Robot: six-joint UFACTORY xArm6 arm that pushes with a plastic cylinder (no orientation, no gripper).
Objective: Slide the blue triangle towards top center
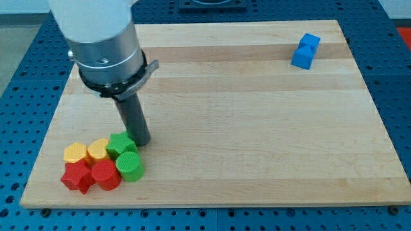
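Observation:
Two blue blocks lie near the view's top right corner of the wooden board (257,128); their shapes are hard to make out. My tip (142,142) is far from them, at the lower left of the board. It touches or nearly touches the right side of a green star-shaped block (120,145).
A tight cluster sits at the view's bottom left: two yellow blocks (76,153) (98,149), the green star, a green cylinder (129,166), a red star (77,176) and another red block (105,174). The arm's wide grey body (106,45) hangs over the upper left.

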